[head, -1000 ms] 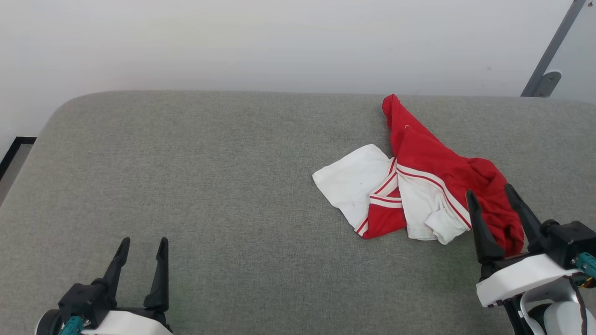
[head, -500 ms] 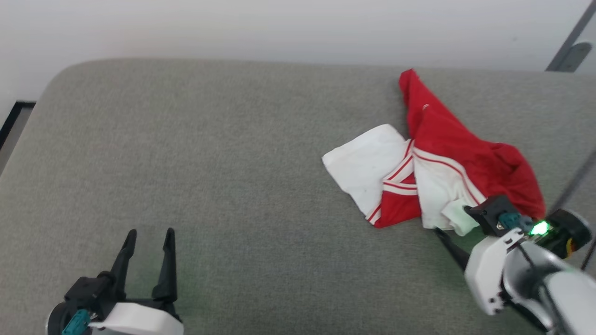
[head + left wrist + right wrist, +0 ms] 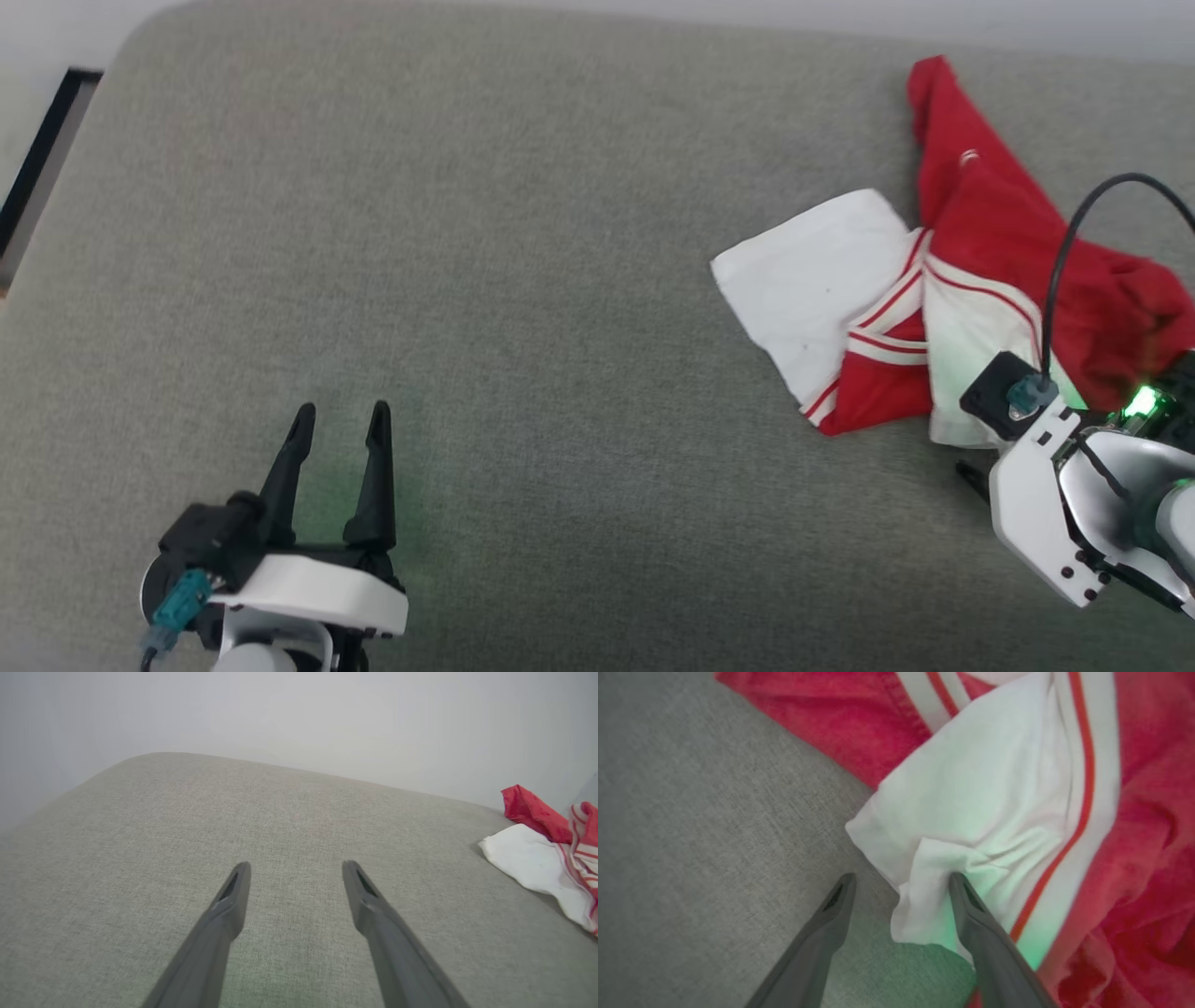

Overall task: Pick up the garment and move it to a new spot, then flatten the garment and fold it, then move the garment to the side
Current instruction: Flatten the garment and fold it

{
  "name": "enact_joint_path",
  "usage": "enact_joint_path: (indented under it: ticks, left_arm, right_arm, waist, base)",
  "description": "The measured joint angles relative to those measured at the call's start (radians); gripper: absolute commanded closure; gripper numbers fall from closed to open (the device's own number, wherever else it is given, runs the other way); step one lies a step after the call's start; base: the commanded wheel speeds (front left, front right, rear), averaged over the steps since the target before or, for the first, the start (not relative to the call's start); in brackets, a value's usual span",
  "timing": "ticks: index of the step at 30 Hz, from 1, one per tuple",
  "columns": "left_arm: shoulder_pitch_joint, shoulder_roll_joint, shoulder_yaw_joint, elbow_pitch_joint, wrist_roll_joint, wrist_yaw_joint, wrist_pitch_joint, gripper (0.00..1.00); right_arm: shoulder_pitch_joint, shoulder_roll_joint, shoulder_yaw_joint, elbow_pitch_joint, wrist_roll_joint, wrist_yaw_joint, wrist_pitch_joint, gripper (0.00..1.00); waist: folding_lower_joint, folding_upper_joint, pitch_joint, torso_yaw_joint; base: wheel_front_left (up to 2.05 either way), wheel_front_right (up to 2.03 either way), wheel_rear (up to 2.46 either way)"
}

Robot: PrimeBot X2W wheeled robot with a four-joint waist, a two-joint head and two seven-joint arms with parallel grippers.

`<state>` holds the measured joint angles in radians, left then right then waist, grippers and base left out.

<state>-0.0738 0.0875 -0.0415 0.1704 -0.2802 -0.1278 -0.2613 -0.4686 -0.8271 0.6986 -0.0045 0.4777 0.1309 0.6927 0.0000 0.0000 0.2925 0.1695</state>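
Two dark fingers of the left claw (image 3: pixel 342 411) stand spread wide with nothing between them, low at the near left, pointing away over the bare grey woven cushion (image 3: pixel 560 280). Its arm is cut off by the bottom edge. At the near right, the right claw (image 3: pixel 902 877) tips steeply downward, so from the head its fingers are almost wholly hidden beneath its white wrist housing (image 3: pixel 1036 504). Its own camera shows them just as wide apart, gripping nothing. One is over bare cushion, the other at a folded white corner of the crumpled bright red fabric garment with white panels and striped trim (image 3: pixel 980 243); contact cannot be judged. Farther off, the garment lies at the cushion's far right, partly covered by that wrist and running off the right edge.
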Motion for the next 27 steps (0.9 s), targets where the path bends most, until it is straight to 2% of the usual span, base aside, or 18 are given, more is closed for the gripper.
enact_joint_path:
  ticks: [2, 3, 5, 12, 17, 22, 27]
  left_arm:
    - [-0.011, -0.003, 0.0, 0.001, -0.002, 0.0, 0.0, 0.0]
    - [-0.012, -0.004, 0.0, 0.002, -0.002, 0.0, 0.0, 0.0]
    - [-0.016, -0.005, 0.004, 0.005, -0.003, 0.0, 0.0, 0.0]
    - [-0.025, -0.007, 0.005, 0.012, -0.007, 0.0, 0.0, 0.0]
    - [-0.023, 0.009, 0.005, 0.012, -0.009, 0.0, 0.0, 0.0]
    - [-0.02, 0.025, 0.001, 0.011, -0.011, -0.001, 0.0, 0.0]
    - [-0.021, 0.033, -0.016, 0.01, -0.016, -0.001, 0.0, 0.0]
  right_arm:
    - [-0.02, -0.015, 0.023, 0.002, 0.002, 0.0, 0.004, 0.0]
    - [-0.03, -0.021, 0.033, 0.003, 0.005, 0.0, 0.004, 0.26]
    - [-0.041, -0.025, 0.042, 0.006, 0.005, 0.0, -0.004, 1.0]
    - [-0.049, -0.012, 0.007, 0.03, 0.026, 0.0, -0.048, 1.0]
    - [-0.001, -0.012, -0.109, 0.03, 0.042, 0.0, -0.094, 1.0]
    - [0.063, -0.011, -0.323, 0.033, 0.073, 0.0, -0.106, 1.0]
    - [0.112, 0.041, -0.584, 0.113, 0.095, 0.0, -0.132, 1.0]
  waist:
    - [0.0, 0.0, 0.016, 0.009]
    - [0.0, 0.0, 0.022, 0.012]
    - [0.0, 0.0, 0.03, 0.015]
    - [0.0, 0.0001, 0.025, -0.01]
    - [0.0, 0.0, 0.008, -0.047]
    - [0.0, 0.0, -0.004, -0.092]
    - [0.0, 0.0, -0.006, -0.125]
  base:
    - [0.0, 0.0, 0.0]
    - [0.0, 0.0, 0.0]
    - [0.0, 0.0, 0.0]
    - [0.0, 0.0, 0.0]
    - [0.0, 0.0, 0.0]
    - [0.0, 0.0, 0.0]
    - [0.0, 0.0, 0.0]
